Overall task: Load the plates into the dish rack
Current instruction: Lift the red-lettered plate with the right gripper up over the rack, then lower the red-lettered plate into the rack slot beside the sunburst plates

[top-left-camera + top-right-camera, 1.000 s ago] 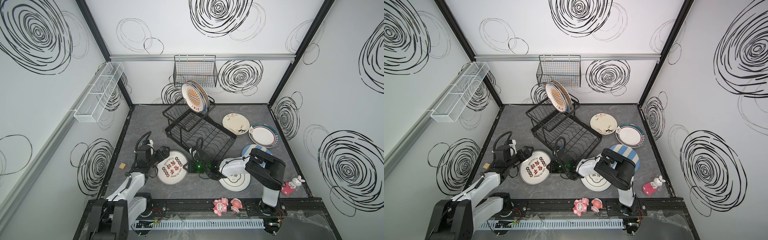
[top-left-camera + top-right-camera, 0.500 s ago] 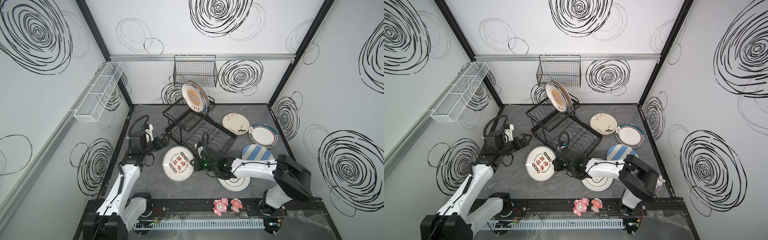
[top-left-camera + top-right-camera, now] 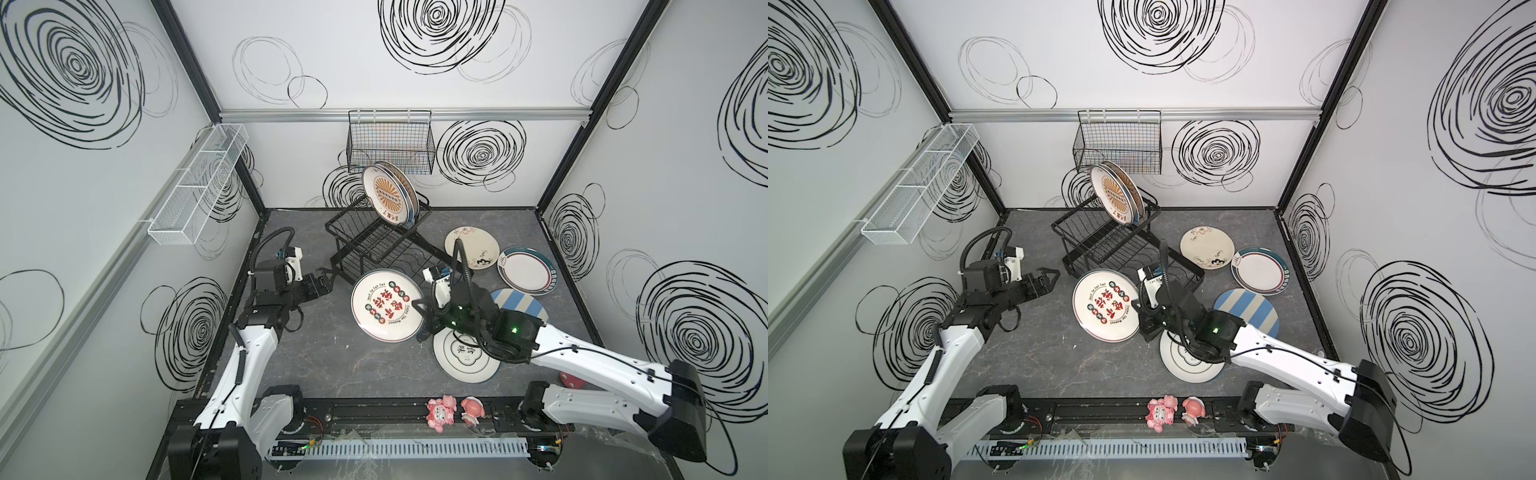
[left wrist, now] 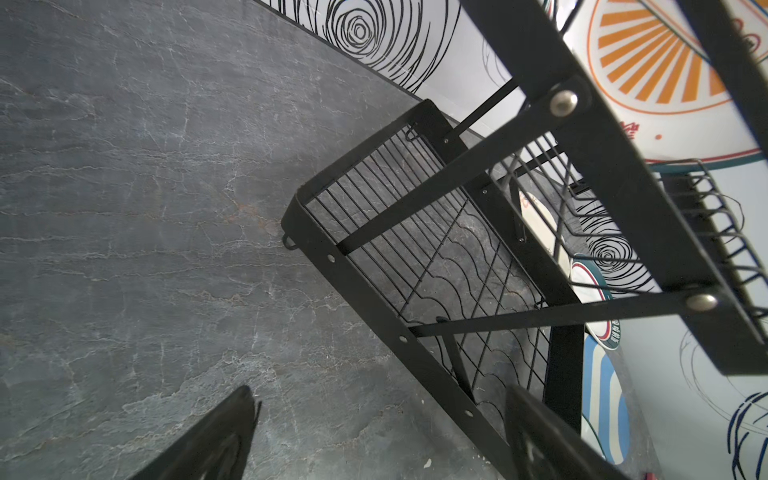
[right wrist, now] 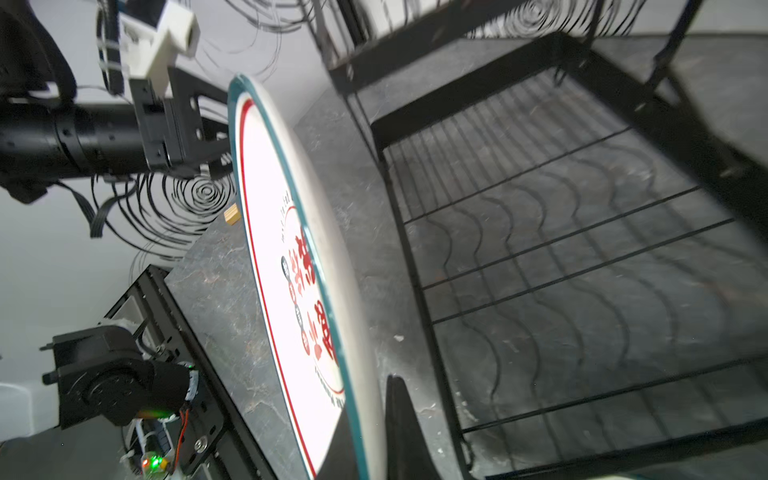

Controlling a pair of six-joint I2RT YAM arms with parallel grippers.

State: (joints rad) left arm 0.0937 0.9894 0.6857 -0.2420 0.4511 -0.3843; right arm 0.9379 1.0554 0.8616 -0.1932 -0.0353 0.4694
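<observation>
**Rack** (image 3: 356, 249) (image 3: 1096, 249): black wire, two tiers. It stands at an angle toward the back of the grey table (image 3: 307, 365) (image 3: 1034, 357).

**Sunburst plates** (image 3: 388, 195) (image 3: 1115, 193): on edge in the rack's upper basket, leaning back. Several rims are stacked close. The orange rays also show in the left wrist view (image 4: 648, 62).

**Lettered plate** (image 3: 384, 305) (image 3: 1105, 305) (image 5: 282, 232): white with a teal rim and red characters. It is tilted on edge just in front of the rack's lower tray. Whether it touches the table cannot be told.

**Right gripper** (image 3: 424, 318) (image 3: 1143, 318) (image 5: 368, 419): pinching the lettered plate's rim on the side away from the left arm, with one finger on each face.

**Left gripper** (image 3: 321, 283) (image 3: 1047, 277) (image 4: 382, 419): jaws spread wide with nothing between them. It hovers beside the rack's left corner, well apart from the lettered plate.

**Plates flat on the table, right of the rack:**
- Cream plate (image 3: 471, 247) (image 3: 1206, 247), with small drawings, nearest the back.
- Teal-rimmed plate (image 3: 527, 270) (image 3: 1259, 270), just beside the cream plate.
- Striped plate (image 3: 521, 301) (image 3: 1252, 309), blue and cream, partly under the right arm.
- Ringed plate (image 3: 461, 363) (image 3: 1187, 365), white, nearest the front, partly under the right arm.

**Figurines** (image 3: 440, 409) (image 3: 1158, 409): two, pink, on the front rail.

**Black basket** (image 3: 390, 143) (image 3: 1119, 143): hangs on the back wall.

**White basket** (image 3: 199, 183) (image 3: 921, 183): hangs on the left wall.
</observation>
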